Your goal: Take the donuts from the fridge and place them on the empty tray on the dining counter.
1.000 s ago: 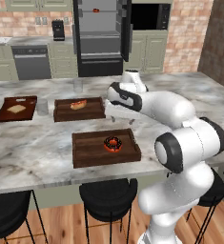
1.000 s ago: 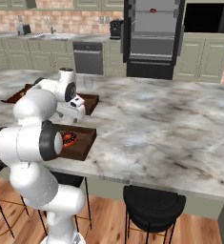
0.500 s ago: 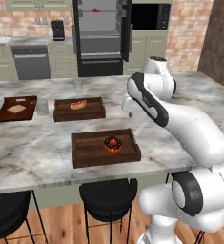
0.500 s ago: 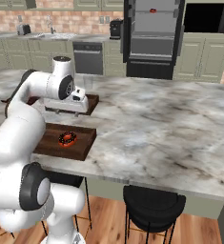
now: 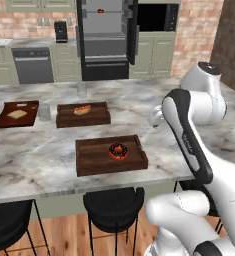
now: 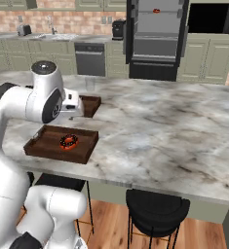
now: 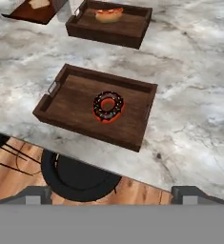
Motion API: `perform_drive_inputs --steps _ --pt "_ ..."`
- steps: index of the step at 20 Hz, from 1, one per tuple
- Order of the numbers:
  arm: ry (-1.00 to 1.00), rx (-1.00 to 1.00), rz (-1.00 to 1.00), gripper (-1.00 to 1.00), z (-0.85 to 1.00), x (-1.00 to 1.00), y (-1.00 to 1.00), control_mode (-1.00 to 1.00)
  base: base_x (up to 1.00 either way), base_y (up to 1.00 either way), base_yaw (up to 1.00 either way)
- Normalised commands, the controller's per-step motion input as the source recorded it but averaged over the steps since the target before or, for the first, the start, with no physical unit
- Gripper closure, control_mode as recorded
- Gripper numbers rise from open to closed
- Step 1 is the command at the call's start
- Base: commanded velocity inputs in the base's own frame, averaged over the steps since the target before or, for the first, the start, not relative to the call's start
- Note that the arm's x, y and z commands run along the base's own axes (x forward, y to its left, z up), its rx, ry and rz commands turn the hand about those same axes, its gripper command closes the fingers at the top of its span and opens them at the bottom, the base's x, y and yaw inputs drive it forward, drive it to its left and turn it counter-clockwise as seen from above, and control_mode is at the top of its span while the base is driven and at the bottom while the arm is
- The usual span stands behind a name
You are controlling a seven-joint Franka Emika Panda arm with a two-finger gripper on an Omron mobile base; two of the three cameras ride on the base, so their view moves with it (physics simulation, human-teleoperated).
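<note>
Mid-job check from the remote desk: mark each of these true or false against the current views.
1. One chocolate-iced ring donut lies in the near dark wooden tray. True.
2. The far wooden tray is bare. False: it holds a hot dog.
3. The black fridge stands open with a small red item on an upper shelf. True.
4. The gripper carries a donut. False: its fingertips stand wide apart with nothing between them.

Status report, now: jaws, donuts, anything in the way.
Jaws open, empty. One donut lying in the near tray; second donut on the top shelf of the open fridge. Nothing blocking the tray.
</note>
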Motion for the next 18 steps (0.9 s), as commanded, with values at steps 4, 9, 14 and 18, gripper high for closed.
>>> perform_drive_inputs --steps 4,9,14,18 --pt "-0.24 0.00 -0.17 -1.00 0.40 -0.87 0.00 -1.00 0.00 0.00 0.00" --pt "-0.19 0.00 -0.26 -1.00 0.47 -0.79 -0.03 -1.00 0.00 0.00 0.00" --pt "-0.13 0.00 -0.19 -1.00 0.81 -0.56 -0.04 -1.00 0.00 0.00 0.00" --pt "-0.02 0.00 -0.08 -1.00 0.22 -0.30 -0.10 1.00 -0.10 -0.34 -0.07"
